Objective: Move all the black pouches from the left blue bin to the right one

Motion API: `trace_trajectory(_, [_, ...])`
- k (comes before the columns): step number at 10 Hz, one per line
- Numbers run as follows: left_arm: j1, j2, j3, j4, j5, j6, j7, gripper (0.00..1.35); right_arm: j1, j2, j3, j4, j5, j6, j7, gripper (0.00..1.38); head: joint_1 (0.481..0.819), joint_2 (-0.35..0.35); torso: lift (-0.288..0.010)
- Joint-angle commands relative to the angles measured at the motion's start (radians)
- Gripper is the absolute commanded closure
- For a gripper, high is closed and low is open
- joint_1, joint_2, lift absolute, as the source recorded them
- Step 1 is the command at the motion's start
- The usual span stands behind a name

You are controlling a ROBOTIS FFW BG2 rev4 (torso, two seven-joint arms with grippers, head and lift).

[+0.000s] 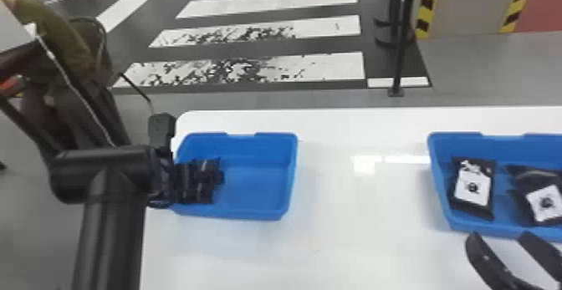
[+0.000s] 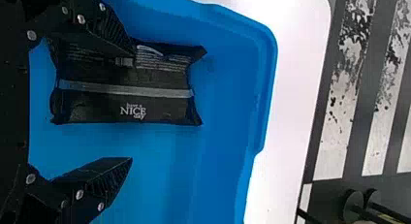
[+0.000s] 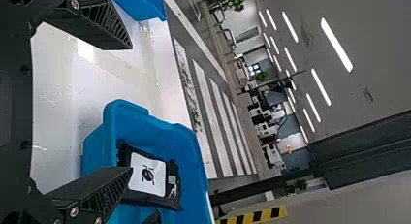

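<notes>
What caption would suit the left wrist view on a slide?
The left gripper, its fingers apart, beside a black pouch in the left blue bin.

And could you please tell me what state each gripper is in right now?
Left gripper: open, over a black pouch in the left blue bin.
Right gripper: open and empty, near the right blue bin.

Left gripper (image 1: 163, 176), right gripper (image 1: 501, 236): fingers (image 2: 99, 180) spread apart.

head view overlooks left bin (image 1: 255, 184) and right bin (image 1: 440, 176), each shared by a nearer wrist view.
</notes>
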Motion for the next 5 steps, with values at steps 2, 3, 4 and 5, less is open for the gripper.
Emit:
trace_trajectory(2, [-0.012, -0.003, -0.014, 0.004, -0.055, 0.07, 0.009, 0.48, 0.0, -0.002, -0.001, 0.004, -0.011, 0.013, 0.003, 0.14, 0.695, 0.234, -0.14])
trace_trajectory(3, [-0.017, -0.003, -0.01, 0.004, -0.063, 0.092, 0.009, 0.57, 0.0, -0.002, 0.001, 0.004, -0.015, 0.02, 0.005, 0.14, 0.695, 0.239, -0.14])
trace_trajectory(4, [-0.017, -0.003, -0.008, 0.004, -0.073, 0.097, 0.009, 0.86, 0.0, -0.002, 0.001, 0.007, -0.021, 0.023, 0.006, 0.14, 0.695, 0.247, -0.14])
trace_trajectory(5, [-0.012, -0.001, -0.006, 0.004, -0.081, 0.104, 0.009, 1.09, 0.0, -0.002, 0.001, 0.007, -0.023, 0.025, 0.006, 0.14, 0.695, 0.253, -0.14])
